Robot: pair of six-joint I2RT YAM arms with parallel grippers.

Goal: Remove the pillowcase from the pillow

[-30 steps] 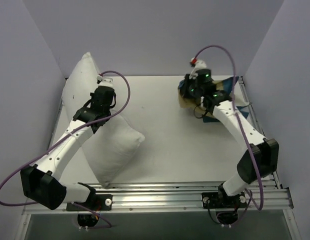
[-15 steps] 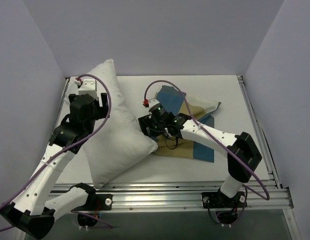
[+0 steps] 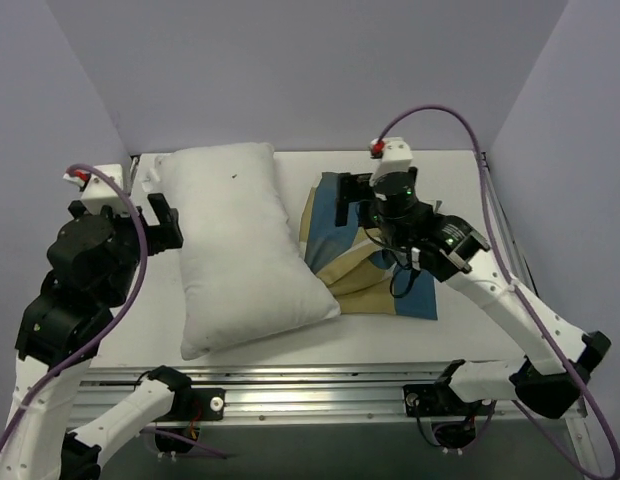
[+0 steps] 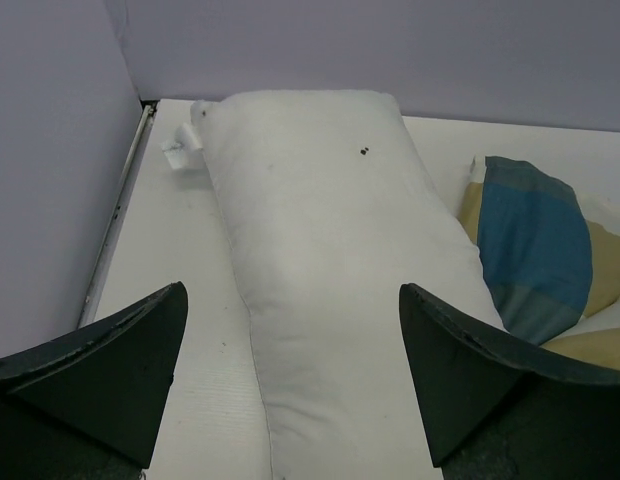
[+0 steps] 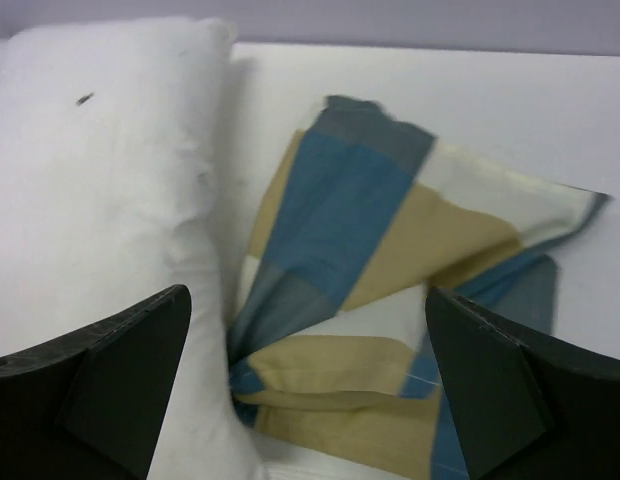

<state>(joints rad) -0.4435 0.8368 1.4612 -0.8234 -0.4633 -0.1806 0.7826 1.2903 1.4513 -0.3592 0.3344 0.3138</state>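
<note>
The plain white pillow [image 3: 240, 250] lies flat on the left half of the table, with a small tag [image 4: 180, 150] at its far left corner. The checked teal, tan and white pillowcase [image 3: 365, 255] lies crumpled just right of it, one bunched edge pressed against the pillow's side [image 5: 100, 200]. My left gripper [image 3: 162, 222] hangs open above the pillow's left edge [image 4: 320, 250], nothing between its fingers [image 4: 100, 370]. My right gripper [image 3: 355, 200] hangs open over the pillowcase [image 5: 390, 250], holding nothing. The pillowcase [image 4: 535, 250] also shows at the right of the left wrist view.
Purple walls close the table in at the left [image 3: 50, 130], back and right. A metal rail [image 3: 320, 385] runs along the near edge by the arm bases. A strip of bare white table [image 4: 180, 300] lies between the pillow and the left wall.
Both grippers have gone from shut to open. The pillow has dropped from tilted to flat, the pillowcase lies spread beside it, and both arms have pulled up and away.
</note>
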